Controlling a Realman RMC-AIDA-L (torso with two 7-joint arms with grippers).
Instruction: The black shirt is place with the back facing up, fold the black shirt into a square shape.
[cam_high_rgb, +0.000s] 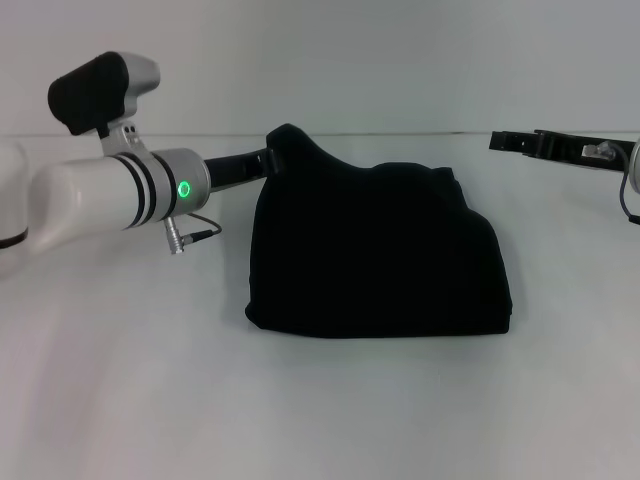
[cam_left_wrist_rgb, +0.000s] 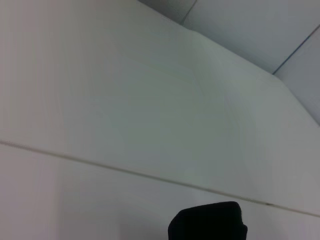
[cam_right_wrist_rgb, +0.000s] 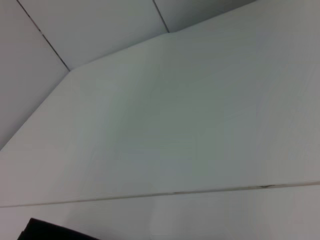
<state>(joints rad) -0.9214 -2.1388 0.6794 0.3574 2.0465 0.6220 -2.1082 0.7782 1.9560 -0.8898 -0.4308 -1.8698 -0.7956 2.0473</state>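
The black shirt (cam_high_rgb: 380, 250) lies folded into a thick, roughly rectangular bundle in the middle of the white table, plain side showing. Its far left corner rises in a peak (cam_high_rgb: 291, 135). My left gripper (cam_high_rgb: 272, 158) reaches in from the left and is shut on that raised corner, holding it above the rest of the cloth. My right gripper (cam_high_rgb: 515, 142) hovers off the shirt's far right corner, well above the table and apart from the cloth. A dark shape (cam_left_wrist_rgb: 207, 224) sits at the edge of the left wrist view; I cannot tell what it is.
The white table (cam_high_rgb: 320, 400) stretches around the shirt, with a white wall behind it. A thin cable (cam_high_rgb: 200, 232) hangs from my left wrist just left of the shirt.
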